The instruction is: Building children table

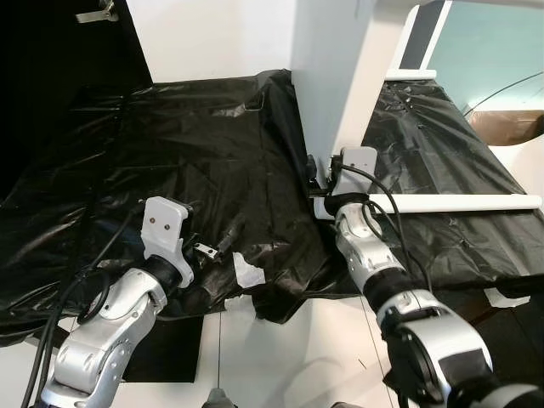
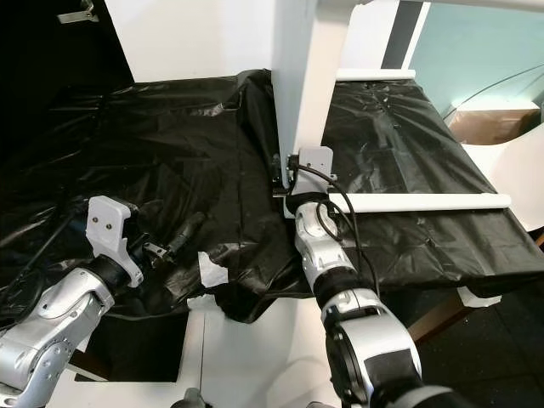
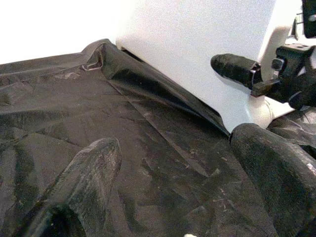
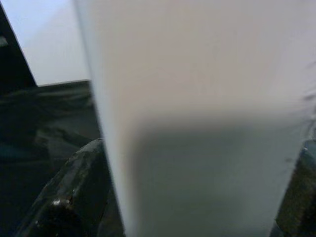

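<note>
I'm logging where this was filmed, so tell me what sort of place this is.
Likely an indoor assembly spot on a table: black plastic sheeting spread as a work cover, white furniture panels standing on it, and pale floor at its edge.

Black plastic sheeting [image 1: 195, 161] covers the surface across the frame. At centre, a tall white panel [image 1: 340, 76] stands upright, with the right gripper [image 1: 319, 183] at its base. A white rod [image 1: 459, 202] lies flat at right. At lower left, the left gripper [image 1: 223, 241] is held above the sheeting near a white scrap [image 1: 248, 272].
</note>
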Controlling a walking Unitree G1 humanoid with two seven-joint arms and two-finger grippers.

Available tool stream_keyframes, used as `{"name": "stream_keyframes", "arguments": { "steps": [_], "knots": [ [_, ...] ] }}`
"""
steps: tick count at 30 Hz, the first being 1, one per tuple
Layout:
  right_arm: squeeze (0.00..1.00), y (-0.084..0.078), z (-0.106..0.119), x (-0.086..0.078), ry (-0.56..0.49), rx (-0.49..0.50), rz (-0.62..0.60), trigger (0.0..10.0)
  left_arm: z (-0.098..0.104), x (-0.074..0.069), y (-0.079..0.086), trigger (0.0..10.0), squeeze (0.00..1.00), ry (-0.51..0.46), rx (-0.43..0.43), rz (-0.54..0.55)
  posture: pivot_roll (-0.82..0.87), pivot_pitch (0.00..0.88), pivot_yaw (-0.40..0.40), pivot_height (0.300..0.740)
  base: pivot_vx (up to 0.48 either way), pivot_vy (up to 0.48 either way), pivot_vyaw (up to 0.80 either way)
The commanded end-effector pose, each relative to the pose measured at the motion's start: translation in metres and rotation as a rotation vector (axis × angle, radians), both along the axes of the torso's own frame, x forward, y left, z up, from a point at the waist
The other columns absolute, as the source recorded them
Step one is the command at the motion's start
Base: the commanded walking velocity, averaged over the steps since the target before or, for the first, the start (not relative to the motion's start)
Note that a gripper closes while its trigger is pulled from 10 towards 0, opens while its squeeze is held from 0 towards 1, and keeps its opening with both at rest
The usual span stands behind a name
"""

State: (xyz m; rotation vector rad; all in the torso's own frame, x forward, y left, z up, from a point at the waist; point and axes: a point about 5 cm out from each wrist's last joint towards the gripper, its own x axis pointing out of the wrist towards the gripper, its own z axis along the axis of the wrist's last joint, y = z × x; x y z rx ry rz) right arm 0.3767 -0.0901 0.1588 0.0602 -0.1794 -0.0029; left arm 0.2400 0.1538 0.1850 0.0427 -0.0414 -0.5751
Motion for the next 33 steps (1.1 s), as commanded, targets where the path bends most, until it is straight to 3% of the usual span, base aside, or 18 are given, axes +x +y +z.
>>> {"name": "stream_keyframes", "arguments": {
  "steps": [1, 4, 5, 6, 7, 9, 13, 18, 22, 24, 26, 28, 33],
  "knots": [
    [0.00, -0.002, -0.001, 0.002, 0.010, 0.008, -0.034, 10.0, 0.002, -0.004, -0.001, 10.0, 0.00, -0.005, 0.021, -0.081, 0.13, 0.028, 0.005, 0.740, 0.000, 0.000, 0.00],
    [0.00, -0.005, -0.001, 0.005, 0.026, 0.002, -0.049, 10.0, 0.002, -0.004, 0.000, 10.0, 0.00, -0.007, 0.024, -0.073, 0.13, 0.028, 0.010, 0.740, 0.000, 0.000, 0.00],
    [0.00, -0.008, 0.000, 0.009, 0.039, 0.006, -0.041, 2.5, 0.002, -0.005, 0.001, 10.0, 0.00, -0.007, 0.027, -0.069, 0.13, 0.028, 0.014, 0.740, 0.000, 0.000, 0.00],
    [0.00, -0.008, 0.001, 0.010, 0.040, 0.007, -0.032, 0.5, 0.002, -0.005, 0.002, 10.0, 0.00, -0.006, 0.027, -0.068, 0.13, 0.028, 0.014, 0.740, 0.000, 0.000, 0.00],
    [0.00, -0.008, 0.001, 0.011, 0.047, 0.011, -0.015, 0.0, 0.002, -0.005, 0.002, 10.0, 0.00, -0.007, 0.029, -0.067, 0.13, 0.028, 0.014, 0.740, 0.000, 0.000, 0.00],
    [0.00, -0.002, 0.002, 0.012, 0.058, 0.009, 0.072, 0.0, 0.003, -0.003, 0.003, 10.0, 0.00, -0.008, 0.034, -0.062, 0.13, 0.028, 0.012, 0.740, 0.000, 0.000, 0.00],
    [0.00, 0.006, -0.001, 0.009, 0.043, -0.001, 0.125, 0.0, 0.004, -0.003, 0.004, 10.0, 0.00, -0.015, 0.034, -0.054, 0.13, 0.027, 0.005, 0.740, 0.000, 0.000, 0.00],
    [0.00, 0.043, -0.013, -0.009, 0.007, -0.004, 0.317, 0.0, 0.006, -0.004, 0.007, 10.0, 0.00, -0.030, 0.030, -0.027, 0.13, 0.021, -0.023, 0.740, 0.000, 0.000, 0.00],
    [0.00, 0.060, -0.015, -0.017, -0.007, -0.009, 0.407, 0.0, 0.007, -0.004, 0.009, 10.0, 0.00, -0.036, 0.028, -0.018, 0.13, 0.015, -0.031, 0.740, 0.000, 0.000, 0.00],
    [0.00, 0.082, -0.012, -0.024, -0.025, 0.003, 0.507, 0.0, 0.008, -0.003, 0.010, 10.0, 0.00, -0.045, 0.029, -0.012, 0.13, 0.005, -0.035, 0.740, 0.000, 0.000, 0.00],
    [0.00, 0.089, -0.010, -0.027, -0.032, 0.009, 0.530, 0.0, 0.008, -0.003, 0.010, 10.0, 0.00, -0.048, 0.030, -0.011, 0.13, 0.004, -0.035, 0.740, 0.000, 0.000, 0.00],
    [0.00, 0.108, -0.004, -0.030, -0.032, 0.026, 0.565, 0.0, 0.009, -0.003, 0.010, 10.0, 0.00, -0.051, 0.031, -0.010, 0.14, 0.006, -0.036, 0.740, 0.000, 0.000, 0.00],
    [0.00, 0.123, 0.006, -0.031, -0.034, 0.039, 0.570, 0.0, 0.009, -0.005, 0.011, 10.0, 0.00, -0.051, 0.030, -0.005, 0.16, 0.014, -0.044, 0.740, 0.000, 0.000, 0.00]
  ]
}}
